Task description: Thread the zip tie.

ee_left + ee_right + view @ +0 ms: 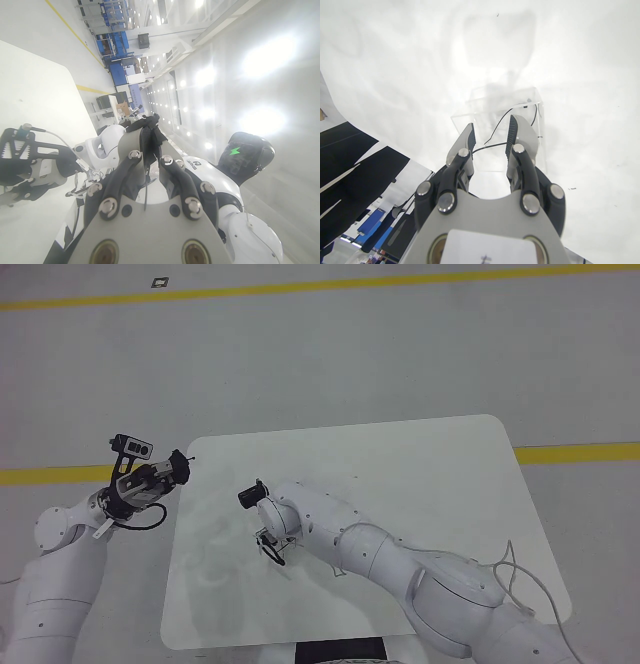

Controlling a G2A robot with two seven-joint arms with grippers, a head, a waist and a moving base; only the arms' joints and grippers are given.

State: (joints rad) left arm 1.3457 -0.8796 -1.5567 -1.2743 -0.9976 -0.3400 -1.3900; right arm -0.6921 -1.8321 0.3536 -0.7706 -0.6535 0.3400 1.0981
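Partly open, the right tool (492, 123) hangs just above a clear box (500, 96) on the table (420, 464), with loose ties (487, 147) lying inside between its fingers. Off past the table's left edge, the left tool (150, 132) is pressed together on a black zip tie (145, 192), pinching the strap so that it runs back along the palm.

Dropping looks like the main risk. The left tool holds its tie over the floor (300, 364), not over the table, so any slip in that thin pinch would probably lose it. The box looks light, and a finger catching its wall could shove or tip it. Closing on crossed straps could lift two at once.

The two tools are well apart, so tip and head must be brought together. Open table lies to the far side and to the right. The box sits near the left front, close to that edge.
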